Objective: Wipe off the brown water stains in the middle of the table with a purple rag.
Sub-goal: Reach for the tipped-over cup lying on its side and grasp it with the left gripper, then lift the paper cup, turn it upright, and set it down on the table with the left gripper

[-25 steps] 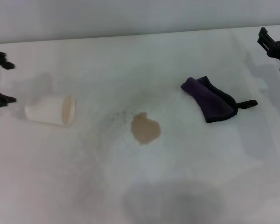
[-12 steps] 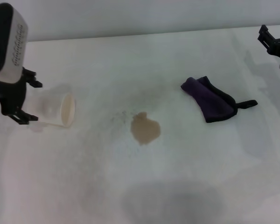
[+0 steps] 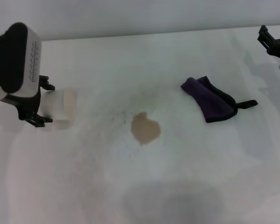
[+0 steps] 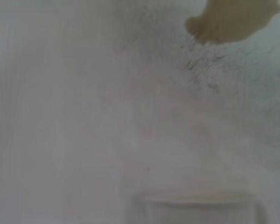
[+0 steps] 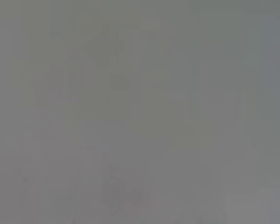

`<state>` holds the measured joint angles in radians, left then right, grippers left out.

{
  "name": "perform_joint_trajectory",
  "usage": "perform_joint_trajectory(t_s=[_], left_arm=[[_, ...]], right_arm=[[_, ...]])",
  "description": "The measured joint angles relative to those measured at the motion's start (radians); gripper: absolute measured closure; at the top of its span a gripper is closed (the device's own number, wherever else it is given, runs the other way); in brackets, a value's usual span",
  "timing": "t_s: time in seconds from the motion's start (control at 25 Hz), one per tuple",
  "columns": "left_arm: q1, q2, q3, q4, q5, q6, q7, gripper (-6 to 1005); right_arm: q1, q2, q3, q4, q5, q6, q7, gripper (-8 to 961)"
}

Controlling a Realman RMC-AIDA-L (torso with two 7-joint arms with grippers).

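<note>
The brown water stain [image 3: 145,128] is a tan blotch in the middle of the white table [image 3: 130,56], with faint specks to its left. It also shows in the left wrist view [image 4: 228,21]. The purple rag [image 3: 211,99] lies crumpled to the right of the stain, its black loop tab pointing right. My left gripper [image 3: 45,103] is open at the far left, its fingers on either side of a white paper cup [image 3: 63,106] lying on its side. My right gripper [image 3: 275,39] is open at the far right back, well away from the rag.
The paper cup's rim also shows in the left wrist view [image 4: 196,203]. A large grey shadow patch [image 3: 172,200] lies on the table near the front edge. The right wrist view shows only plain grey.
My left arm has come in from the far left and moved right to the paper cup, so the cup now sits between its fingers. The right arm, rag and stain have not moved.
</note>
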<state>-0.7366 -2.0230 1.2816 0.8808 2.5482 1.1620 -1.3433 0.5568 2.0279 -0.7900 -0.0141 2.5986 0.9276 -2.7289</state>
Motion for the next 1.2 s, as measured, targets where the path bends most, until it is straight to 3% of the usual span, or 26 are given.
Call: perform_joint_trajectory(t_s=[0.72,0.84,1.04,1.2], left_arm=[[0.027,-0.022,-0.081,-0.079,-0.091,-0.092,0.11,135],[0.034,-0.033,-0.104,-0.073,-0.097,-0.107,0.109,209],[0.07,-0.045,-0.169,-0.057,-0.262,-0.176,0.116,269],[0.132,-0.048,-0.196,-0.071,-0.553,-0.213,0.194,280]], right_arm=[[0.0,0.0,-0.001,0.002,-0.008,0.0,0.002,152],[0.0,0.0,0.0,0.001,-0.008,0.001,0.002,153],[0.0,0.0,-0.002,-0.004,-0.008,0.003,0.002,156],[0.0,0.0,-0.004,-0.005,-0.008,0.002,0.002,158]])
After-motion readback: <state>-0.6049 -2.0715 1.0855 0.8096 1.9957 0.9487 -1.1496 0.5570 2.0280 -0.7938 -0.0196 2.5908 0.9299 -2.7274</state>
